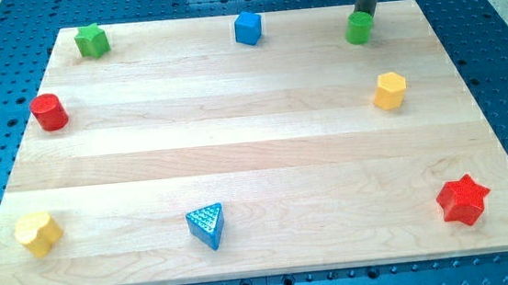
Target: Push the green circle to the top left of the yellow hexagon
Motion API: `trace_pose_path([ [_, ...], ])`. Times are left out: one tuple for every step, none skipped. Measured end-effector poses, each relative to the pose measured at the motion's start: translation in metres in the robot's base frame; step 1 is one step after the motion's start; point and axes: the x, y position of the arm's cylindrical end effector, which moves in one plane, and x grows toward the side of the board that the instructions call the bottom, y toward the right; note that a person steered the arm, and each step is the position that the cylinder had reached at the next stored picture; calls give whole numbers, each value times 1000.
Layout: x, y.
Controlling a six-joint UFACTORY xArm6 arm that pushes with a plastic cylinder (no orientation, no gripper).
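The green circle [359, 29] lies near the board's top edge, right of centre. The yellow hexagon [390, 90] lies below it and a little to its right. The dark rod comes down from the view's top, and my tip [363, 13] stands just behind the green circle's upper edge, touching or almost touching it.
A wooden board [237, 162] lies on a blue perforated table. On it are a green star [92, 40] at top left, a blue cube [248, 28] at top centre, a red cylinder [49, 112] at left, a yellow heart [38, 233] at bottom left, a blue triangle [207, 225] at bottom centre, a red star [463, 200] at bottom right.
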Motion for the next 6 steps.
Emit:
trace_pose_path([
  [0,0],
  [1,0],
  [-5,21],
  [7,48],
  [22,1],
  [35,-70],
])
